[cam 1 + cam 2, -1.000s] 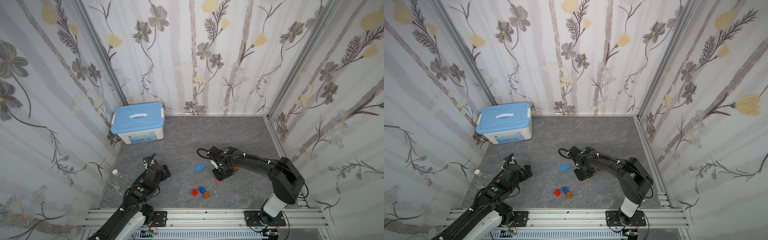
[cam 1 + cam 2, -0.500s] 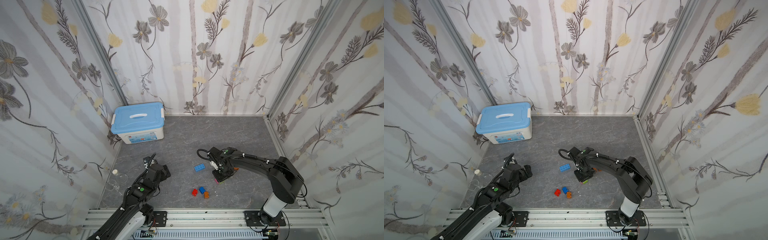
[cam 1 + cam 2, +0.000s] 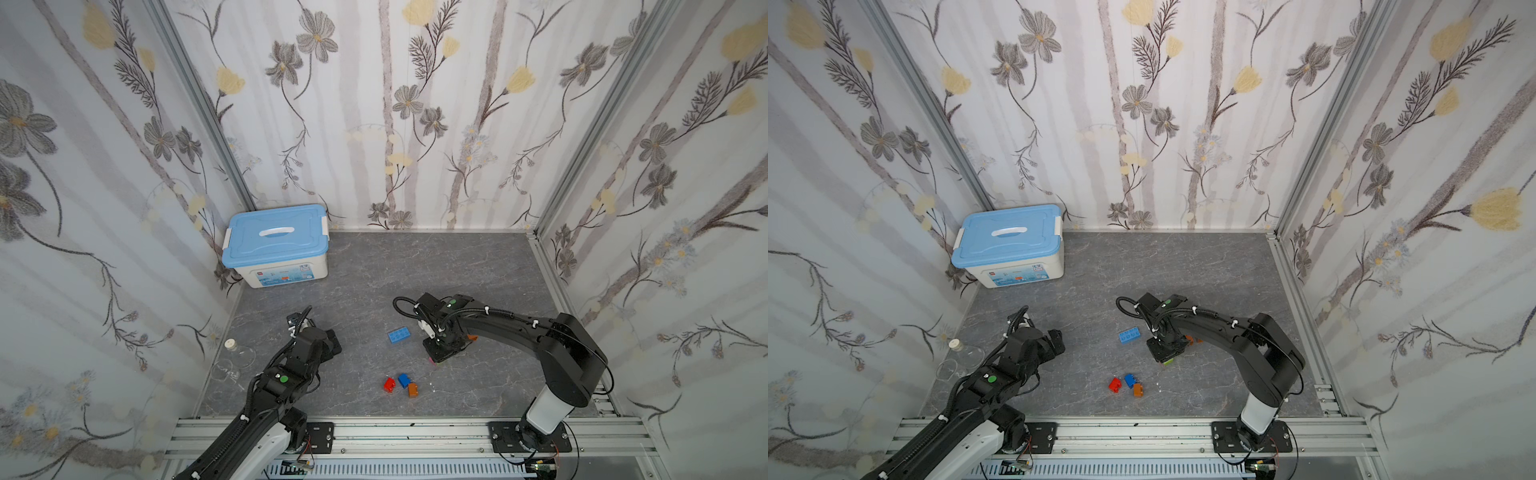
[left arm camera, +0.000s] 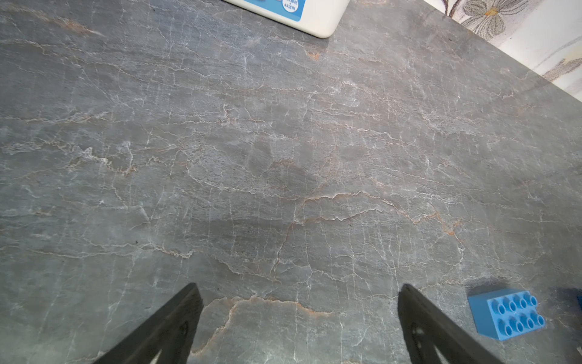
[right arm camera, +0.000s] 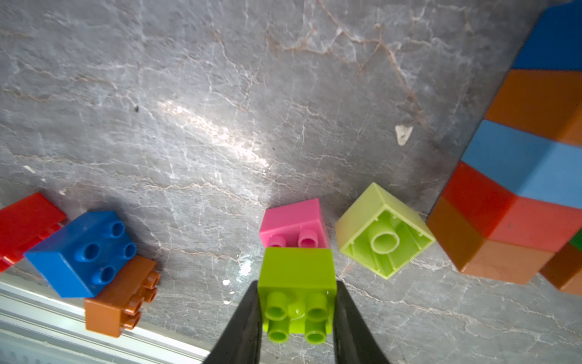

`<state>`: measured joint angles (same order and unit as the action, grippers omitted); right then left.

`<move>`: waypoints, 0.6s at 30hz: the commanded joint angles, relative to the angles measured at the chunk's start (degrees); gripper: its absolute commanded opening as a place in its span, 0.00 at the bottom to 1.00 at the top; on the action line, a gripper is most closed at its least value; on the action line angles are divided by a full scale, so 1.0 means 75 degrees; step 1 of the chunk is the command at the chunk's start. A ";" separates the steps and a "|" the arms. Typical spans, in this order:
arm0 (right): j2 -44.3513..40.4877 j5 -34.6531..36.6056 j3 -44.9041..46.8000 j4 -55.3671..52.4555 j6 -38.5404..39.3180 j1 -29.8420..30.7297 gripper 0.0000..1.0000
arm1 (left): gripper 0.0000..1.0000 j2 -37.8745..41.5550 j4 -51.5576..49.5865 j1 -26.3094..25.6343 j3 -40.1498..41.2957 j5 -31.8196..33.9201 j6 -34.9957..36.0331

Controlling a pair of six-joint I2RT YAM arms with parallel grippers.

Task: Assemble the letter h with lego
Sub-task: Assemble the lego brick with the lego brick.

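Right end effector (image 5: 297, 299) is clenched on a lime brick (image 5: 297, 277), its 2 black fingers (image 5: 242, 318) pressing opposite sides, with the 4 studs facing the wrist camera. Whether that brick touches the worktop (image 3: 415, 266) I cannot tell. Left end effector (image 4: 299, 286) is released, its fingers spread wide over bare grey stone with nothing between them.

Nearest the aluminium rail (image 3: 415, 432), 3 loose bricks huddle together: a red brick (image 3: 389, 384), a blue brick (image 3: 404, 380) and an orange brick (image 3: 413, 390). In the right wrist view the blue one overlaps both neighbours.

Farther in, under the right end effector, a pink brick (image 5: 293, 220) lies just past the held lime one. Just beside it, a second lime brick (image 5: 382, 236) is tipped over, showing its hollow underside. Next to that is a joined stack (image 5: 519, 189), coloured orange, red, light blue, orange and blue in turn. The right arm hides most of it in both top views.

Between the 2 end effectors, nearer the right one, a long light-blue brick (image 3: 398, 335) sits alone, studs up. Against the left wall lies a clear flask (image 3: 232, 357) with a pale stopper.

Farthest back, in the left corner, stands a white storage box (image 3: 276, 245) with its light-blue lid on.
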<state>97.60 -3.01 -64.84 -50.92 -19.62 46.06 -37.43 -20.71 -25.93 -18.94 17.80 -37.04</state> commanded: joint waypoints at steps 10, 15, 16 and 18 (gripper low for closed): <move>0.0149 -0.0012 -0.0129 -0.0112 0.0540 -0.0001 0.24 | 1.00 -0.0002 0.0141 0.0001 -0.0029 0.0043 0.0040; 0.0395 -0.0039 -0.0112 -0.0134 0.0815 -0.0001 0.24 | 1.00 0.0004 0.0136 0.0001 -0.0024 0.0034 0.0041; 0.0429 -0.0055 -0.0099 -0.0134 0.0865 0.0000 0.24 | 1.00 0.0010 0.0125 0.0001 -0.0029 0.0036 0.0040; 0.0496 -0.0068 -0.0065 -0.0127 0.0925 0.0000 0.24 | 1.00 0.0010 0.0134 0.0001 -0.0018 0.0035 0.0040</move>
<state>99.92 -3.07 -66.13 -51.53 -14.28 46.00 -37.43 -20.69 -25.93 -18.94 17.78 -37.04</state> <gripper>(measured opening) 0.333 0.997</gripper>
